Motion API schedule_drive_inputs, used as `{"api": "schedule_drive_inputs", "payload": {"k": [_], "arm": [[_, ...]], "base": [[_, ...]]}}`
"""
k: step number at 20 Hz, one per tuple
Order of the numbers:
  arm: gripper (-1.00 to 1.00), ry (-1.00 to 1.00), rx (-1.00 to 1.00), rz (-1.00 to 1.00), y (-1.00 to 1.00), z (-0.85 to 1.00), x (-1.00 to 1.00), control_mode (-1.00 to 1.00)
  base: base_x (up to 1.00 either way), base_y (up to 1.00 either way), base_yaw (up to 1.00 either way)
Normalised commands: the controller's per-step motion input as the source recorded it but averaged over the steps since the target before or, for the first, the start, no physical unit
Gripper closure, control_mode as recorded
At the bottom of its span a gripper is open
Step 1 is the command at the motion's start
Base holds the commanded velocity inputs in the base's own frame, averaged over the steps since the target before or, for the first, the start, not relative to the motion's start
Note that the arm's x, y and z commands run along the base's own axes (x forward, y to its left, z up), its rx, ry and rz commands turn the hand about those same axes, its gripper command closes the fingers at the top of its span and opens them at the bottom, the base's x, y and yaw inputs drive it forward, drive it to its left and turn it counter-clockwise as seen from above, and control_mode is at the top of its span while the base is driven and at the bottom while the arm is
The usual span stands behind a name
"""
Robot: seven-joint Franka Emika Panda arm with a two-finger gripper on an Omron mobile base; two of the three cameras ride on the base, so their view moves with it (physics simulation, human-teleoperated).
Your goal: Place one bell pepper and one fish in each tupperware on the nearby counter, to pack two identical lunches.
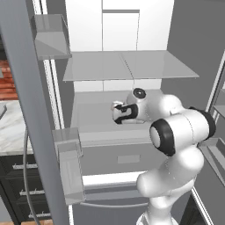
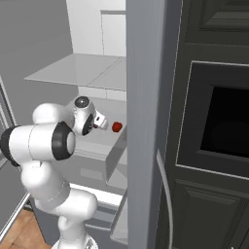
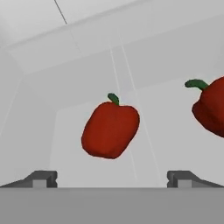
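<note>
Facing two red bell peppers (image 3: 110,130) (image 3: 212,111), gripper (image 3: 112,179) spread wide.

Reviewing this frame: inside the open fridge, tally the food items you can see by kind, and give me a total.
Red bell peppers: 2, one centred ahead of the open end effector, one cut off by the hand view's right edge.
Fish: 0 seen.
Total: 2 items.
</note>
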Motion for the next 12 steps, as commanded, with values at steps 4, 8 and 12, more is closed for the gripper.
{"api": "schedule_drive_inputs", "payload": {"k": [4,8,12], "arm": [[-1.00,0.05,0.00,0.00,0.00,-0.29,0.60,-1.00],[-1.00,0.05,0.00,0.00,0.02,-0.31,0.54,-1.00],[-1.00,0.07,0.00,0.00,0.05,-0.38,0.35,-1.00]], "base": [[0.00,0.00,0.00],[0.00,0.00,0.00],[0.00,0.00,0.00]]}}
